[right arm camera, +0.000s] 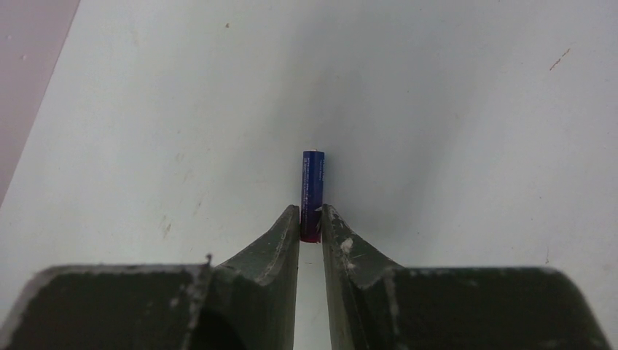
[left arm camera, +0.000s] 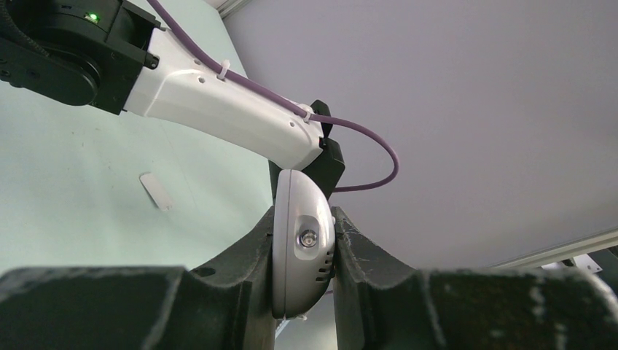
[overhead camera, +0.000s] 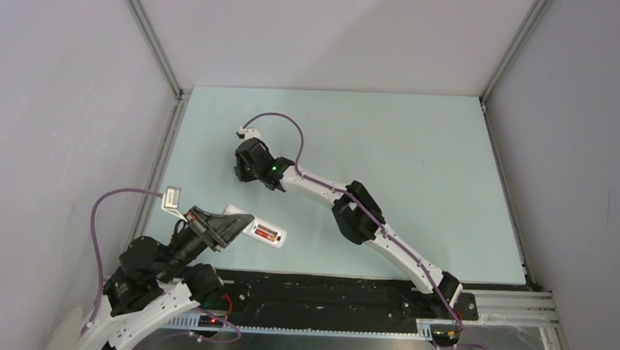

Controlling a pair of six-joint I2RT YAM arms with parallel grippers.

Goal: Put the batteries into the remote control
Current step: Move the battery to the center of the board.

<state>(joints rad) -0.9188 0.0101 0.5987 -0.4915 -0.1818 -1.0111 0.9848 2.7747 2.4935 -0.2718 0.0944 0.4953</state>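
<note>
Task roughly half done, judging by how things lie.

- remote control (overhead camera: 252, 226): near-left of the table (overhead camera: 416, 163), held off the near edge by the left gripper (overhead camera: 234, 220). Left wrist view shows the jaws clamped tight on the handset's two sides, so it is a firm hold. Battery bay faces up in the top view.
- red-orange battery (overhead camera: 267, 235): sits inside the open bay, lying along the remote. Looks seated, but it is too small to confirm the contacts. Count this one as loaded.
- blue battery (right arm camera: 313, 182): not loaded. It is out on the table, far-left of middle, well apart from the remote, and looks to be lying flat, pointing away from the right wrist camera.
- right gripper (right arm camera: 310, 220): jaws narrow, fingertips on either side of the blue battery's near end and apparently touching it. That reads as a pinch at the very end, not mid-body. No sign that the battery is lifted.
- cover plate (left arm camera: 157, 191): small white piece, lying loose on the table past the remote in the left wrist view, not fitted.

Left to do, as I judge it: lift the blue battery, carry it near-left to the remote, and drop it into the empty slot beside the red one. The end-only pinch may let it pivot or slip on the way. Polarity can't be read from these views.
</note>
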